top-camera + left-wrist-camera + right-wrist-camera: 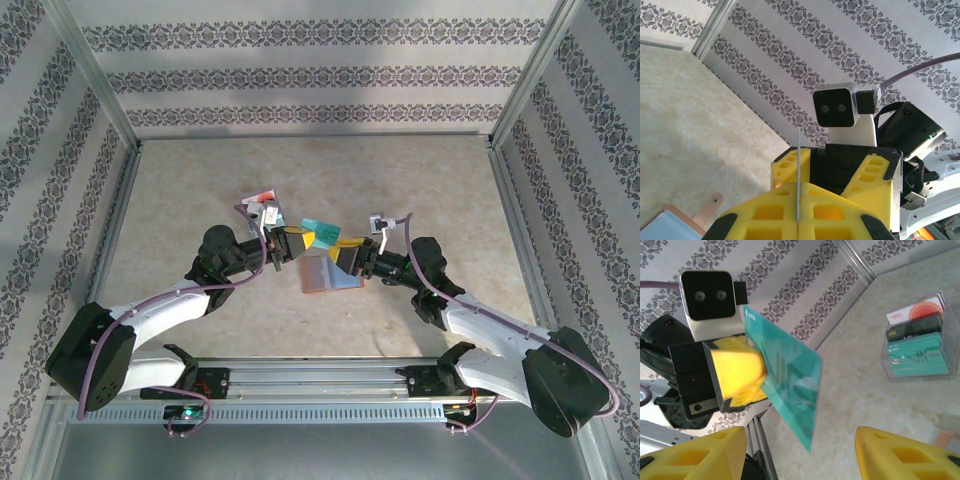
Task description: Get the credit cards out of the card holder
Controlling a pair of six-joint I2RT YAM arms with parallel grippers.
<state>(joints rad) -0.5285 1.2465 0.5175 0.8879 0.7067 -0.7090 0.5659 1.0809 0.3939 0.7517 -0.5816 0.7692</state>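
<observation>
The left gripper (296, 243) is clamped tight on a thin teal rectangular plastic card (785, 375) and holds it up in the air above the table, edge towards its own wrist camera. So that is one card out and free! Facing it, the right gripper (800, 450) stands with its yellow fingers (700, 455) spread wide and nothing between them. The small tan-brown leather-look card holder (325, 272), with its grey-blue inside showing, lies open on the pale mottled table (420, 180), directly beneath the two grippers. Just beyond the left gripper stands a clear plastic rack (916, 342) with a white-and-orange card, a black one and teal ones slotted in it. I judge the job underway but unfinished: the teal card has yet to be set down, and whether the holder's pockets have more cards in them I cannot tell.
</observation>
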